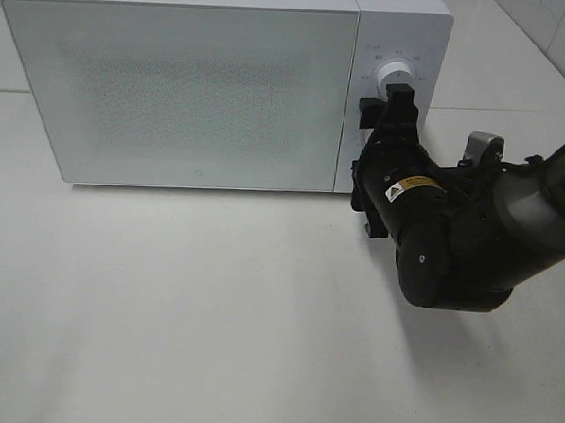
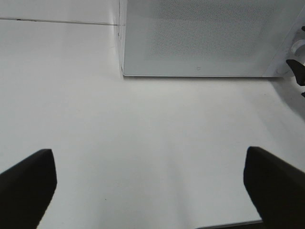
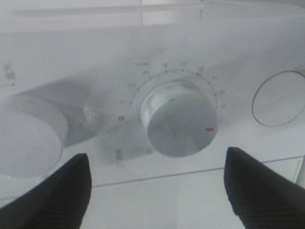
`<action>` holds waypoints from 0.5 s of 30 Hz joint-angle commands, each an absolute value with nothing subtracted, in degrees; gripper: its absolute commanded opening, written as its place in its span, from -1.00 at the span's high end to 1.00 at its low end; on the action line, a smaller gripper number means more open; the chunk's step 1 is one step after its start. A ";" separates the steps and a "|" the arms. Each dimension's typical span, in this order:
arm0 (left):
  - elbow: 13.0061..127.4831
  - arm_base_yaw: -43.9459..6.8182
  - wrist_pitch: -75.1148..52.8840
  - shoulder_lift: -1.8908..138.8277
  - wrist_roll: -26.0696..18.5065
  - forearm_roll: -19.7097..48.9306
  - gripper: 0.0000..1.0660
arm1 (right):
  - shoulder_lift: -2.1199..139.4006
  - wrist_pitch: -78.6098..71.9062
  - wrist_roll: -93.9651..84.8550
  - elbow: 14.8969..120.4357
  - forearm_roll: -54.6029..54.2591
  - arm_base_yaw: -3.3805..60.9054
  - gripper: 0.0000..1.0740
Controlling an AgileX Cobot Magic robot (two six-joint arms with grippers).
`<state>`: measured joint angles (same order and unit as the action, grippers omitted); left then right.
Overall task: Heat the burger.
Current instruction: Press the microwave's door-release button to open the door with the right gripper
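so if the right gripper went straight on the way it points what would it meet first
Probably the round dial on the microwave, centred between the right gripper's open jaws; distance unclear.

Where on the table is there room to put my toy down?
The big bare stretch of table in front of the microwave door, left of the right arm, is free. It is crowded at the dial, where that arm's jaws sit either side of it.

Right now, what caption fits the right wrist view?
Right gripper, open, facing a round knob on the microwave, not touching it.
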<state>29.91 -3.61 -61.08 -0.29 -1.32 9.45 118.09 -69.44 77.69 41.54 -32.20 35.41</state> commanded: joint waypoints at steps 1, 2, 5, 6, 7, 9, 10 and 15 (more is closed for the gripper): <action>29.85 -3.44 -60.56 -1.32 -0.92 9.97 -0.87 | 116.31 -71.22 73.63 40.22 -28.93 35.52 -0.42; 29.85 -3.44 -60.56 -1.32 -0.92 9.97 -0.87 | 114.76 -67.67 71.22 39.02 -26.70 35.52 -0.42; 29.85 -3.44 -60.56 -1.32 -0.92 9.97 -0.87 | 112.47 -59.76 66.86 37.70 -24.12 35.52 -0.42; 29.85 -3.44 -60.56 -1.32 -0.92 9.97 -0.87 | 112.47 -59.76 66.86 37.70 -24.12 35.52 -0.42; 29.85 -3.44 -60.56 -1.32 -0.92 9.97 -0.87 | 110.92 -54.43 63.54 37.30 -22.57 35.52 -0.42; 29.85 -3.44 -60.56 -1.32 -0.92 9.97 -0.87 | 108.98 -48.93 59.59 37.07 -20.91 35.52 -0.42; 29.85 -3.44 -60.56 -1.32 -0.92 9.97 -0.87 | 107.77 -46.35 57.47 37.07 -20.28 35.52 -0.42; 29.85 -3.44 -60.56 -1.32 -0.92 9.97 -0.87 | 102.27 -33.06 42.23 37.18 -19.94 35.35 -0.42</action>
<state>29.91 -3.61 -61.08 -0.29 -1.32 9.45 104.34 -37.47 48.01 37.13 -20.74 35.41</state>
